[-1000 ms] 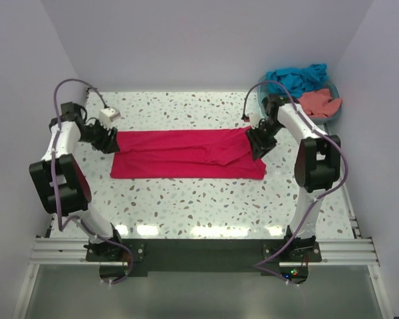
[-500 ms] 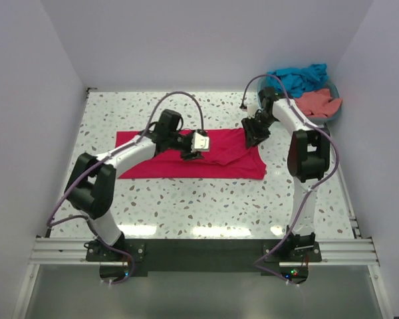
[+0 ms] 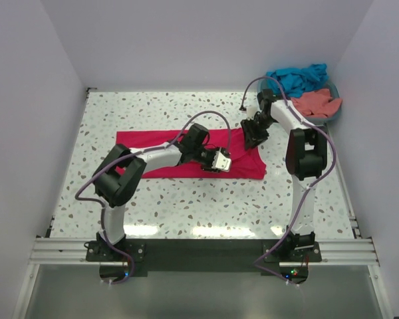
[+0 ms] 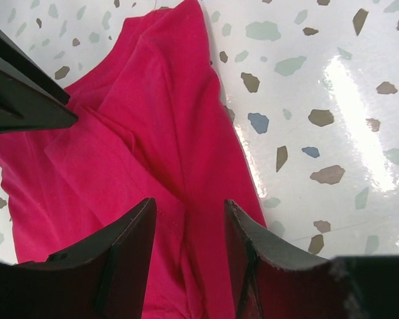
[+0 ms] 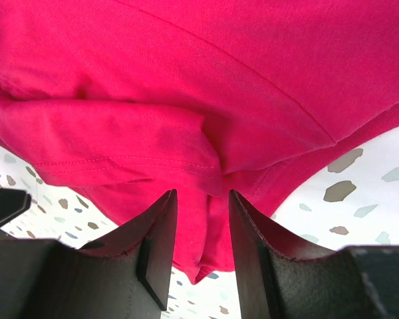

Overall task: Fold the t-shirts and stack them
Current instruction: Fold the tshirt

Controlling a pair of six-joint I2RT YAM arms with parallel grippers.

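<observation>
From above, the crimson-pink t-shirt (image 3: 136,141) lies spread lengthwise on the table (image 3: 186,206). The left tool (image 3: 221,161) is over its right part and the right tool (image 3: 253,137) at its far right corner. The teal-blue t-shirt (image 3: 296,76) and salmon-coral t-shirt (image 3: 319,103) sit heaped in the basket (image 3: 334,116). In the left wrist view, the fingers (image 4: 130,259) stand narrowly apart just over the creased cloth; whether they pinch it cannot be told. In the right wrist view, the right tool's fingers (image 5: 156,246) are part open over a bunched fold, and the cloth fills most of the view.
</observation>
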